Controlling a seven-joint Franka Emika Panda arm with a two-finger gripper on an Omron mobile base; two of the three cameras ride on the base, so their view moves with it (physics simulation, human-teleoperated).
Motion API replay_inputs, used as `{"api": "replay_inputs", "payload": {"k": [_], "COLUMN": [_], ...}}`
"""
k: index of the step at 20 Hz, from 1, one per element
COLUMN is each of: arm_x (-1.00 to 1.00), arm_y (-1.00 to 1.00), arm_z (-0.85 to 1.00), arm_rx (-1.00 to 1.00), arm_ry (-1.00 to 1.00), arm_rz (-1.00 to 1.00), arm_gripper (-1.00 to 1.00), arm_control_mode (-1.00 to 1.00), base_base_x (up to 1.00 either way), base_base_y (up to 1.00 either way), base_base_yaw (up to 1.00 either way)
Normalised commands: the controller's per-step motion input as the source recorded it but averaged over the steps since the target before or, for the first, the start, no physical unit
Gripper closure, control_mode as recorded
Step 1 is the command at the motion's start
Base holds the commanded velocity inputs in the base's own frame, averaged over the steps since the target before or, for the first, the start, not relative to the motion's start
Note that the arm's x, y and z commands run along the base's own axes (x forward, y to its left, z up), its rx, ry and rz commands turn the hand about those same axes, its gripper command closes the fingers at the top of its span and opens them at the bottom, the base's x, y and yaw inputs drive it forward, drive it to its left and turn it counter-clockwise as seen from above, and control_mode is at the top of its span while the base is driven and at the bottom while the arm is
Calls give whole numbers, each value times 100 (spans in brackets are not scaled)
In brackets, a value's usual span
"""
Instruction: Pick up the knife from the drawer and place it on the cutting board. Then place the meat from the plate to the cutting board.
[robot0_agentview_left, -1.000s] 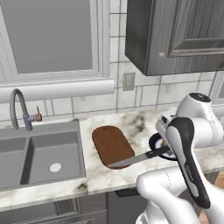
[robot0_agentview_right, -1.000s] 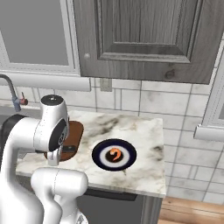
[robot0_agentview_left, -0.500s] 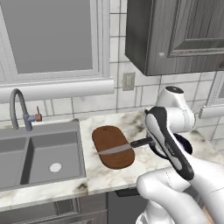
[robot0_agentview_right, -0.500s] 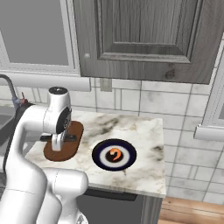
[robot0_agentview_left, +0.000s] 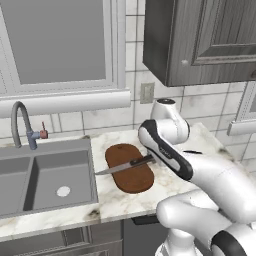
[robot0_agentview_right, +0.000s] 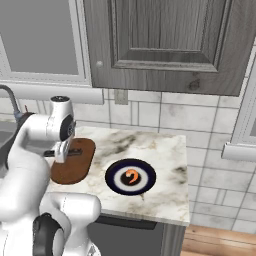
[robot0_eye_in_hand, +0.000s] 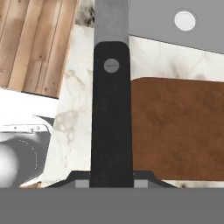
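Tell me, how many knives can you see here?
1. The knife is held by its black handle in the gripper, its blade over the cutting board and pointing toward the sink. Others could lie hidden elsewhere.

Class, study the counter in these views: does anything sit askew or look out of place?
Yes: the knife, held by its black handle in the gripper, lies slantwise across the cutting board, its blade tip jutting past the board's edge toward the sink. The meat sits on its plate.
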Motion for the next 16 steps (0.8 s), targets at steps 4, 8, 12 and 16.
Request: {"api": "replay_inputs", "payload": {"k": [4,8,12,16], "arm_x": [56,51,46,46], "arm_y": [-4,-1,0,0], "arm_z": [-14,-15,-21,-26], "arm_rx": [0,0,0,0], "arm_ry": [2,3,3,3], "arm_rz": [0,0,0,0], "arm_gripper": [100,100,100,100], "arm_control_mode": [-100,-100,-100,-100], "base_base_x": [0,0,0,0], "base_base_y": [0,0,0,0], "base_base_yaw": [0,0,0,0]}}
